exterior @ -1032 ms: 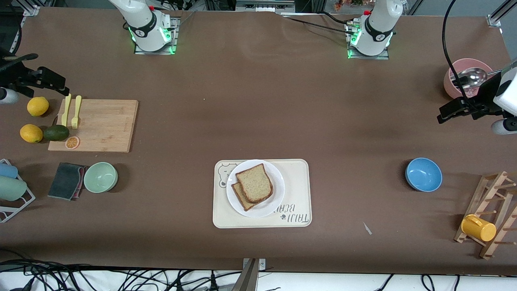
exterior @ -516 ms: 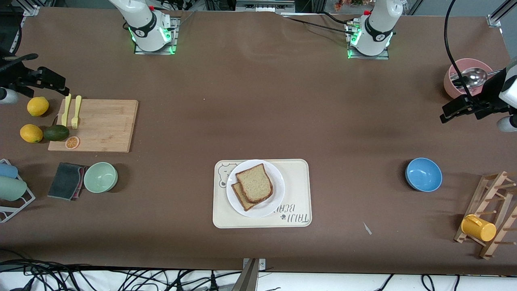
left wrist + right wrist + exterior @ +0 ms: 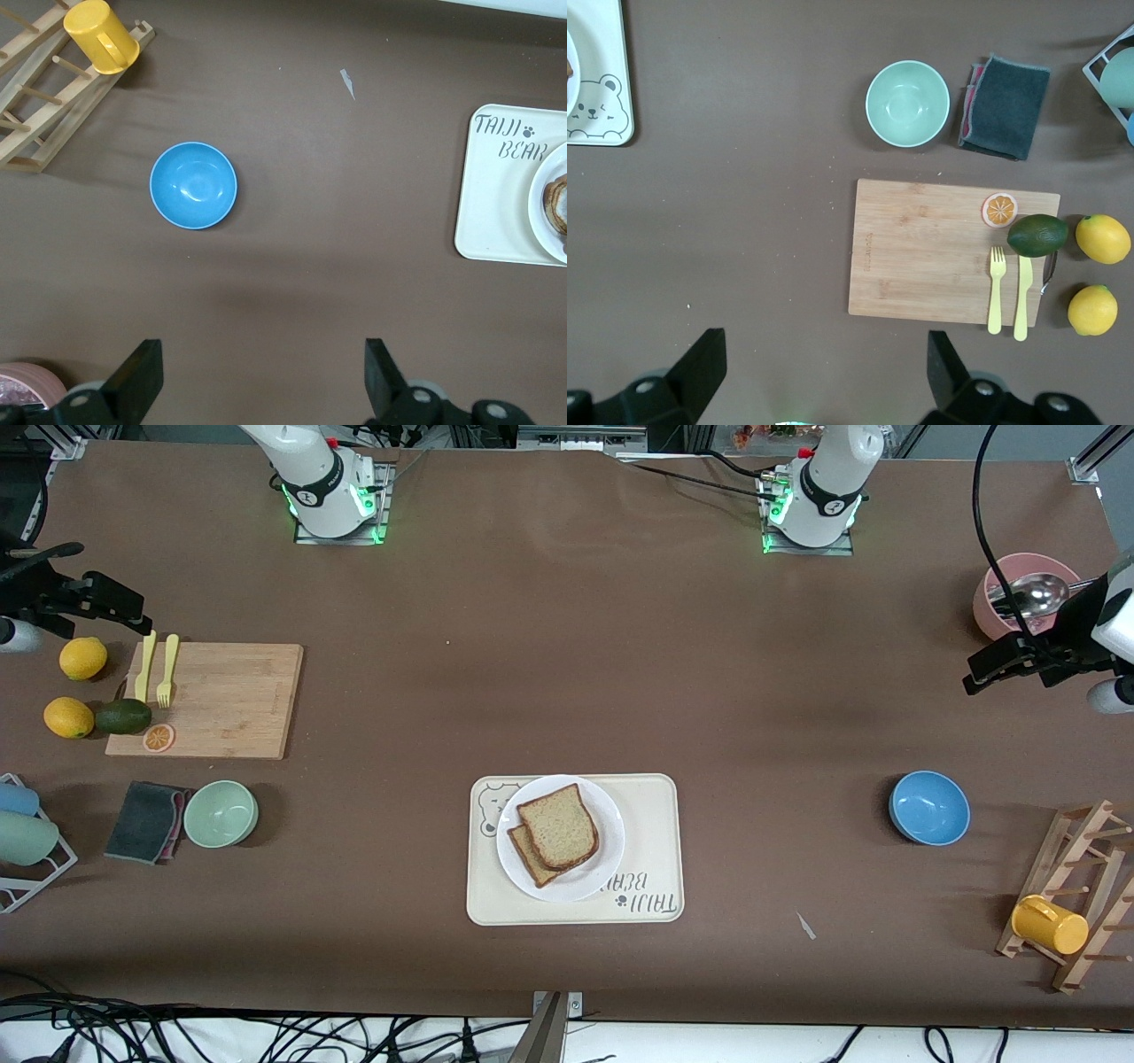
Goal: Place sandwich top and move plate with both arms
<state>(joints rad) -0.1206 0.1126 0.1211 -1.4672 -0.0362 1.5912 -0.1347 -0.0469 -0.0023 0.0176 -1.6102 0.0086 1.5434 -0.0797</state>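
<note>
The sandwich top (image 3: 560, 825), a plain speckled bread slice, lies askew on a second slice (image 3: 530, 859) on the white plate (image 3: 599, 863). The plate sits on a cream bear-printed tray (image 3: 651, 841) near the table's middle. My left gripper (image 3: 1010, 666) hangs open and empty over bare table at the left arm's end, next to a pink bowl; its wrist view (image 3: 263, 376) shows only table between the fingers. My right gripper (image 3: 93, 584) hangs open and empty at the right arm's end, above the lemons; its wrist view (image 3: 824, 367) also shows bare table.
A blue bowl (image 3: 928, 807), a wooden rack with a yellow cup (image 3: 1050, 924) and a pink bowl with a spoon (image 3: 1028, 593) stand at the left arm's end. A cutting board (image 3: 221, 700), lemons (image 3: 82, 658), an avocado, a green bowl (image 3: 221, 813) and a dark cloth are at the right arm's end.
My left gripper has stayed in place. The right arm, the bread and the plate have not moved.
</note>
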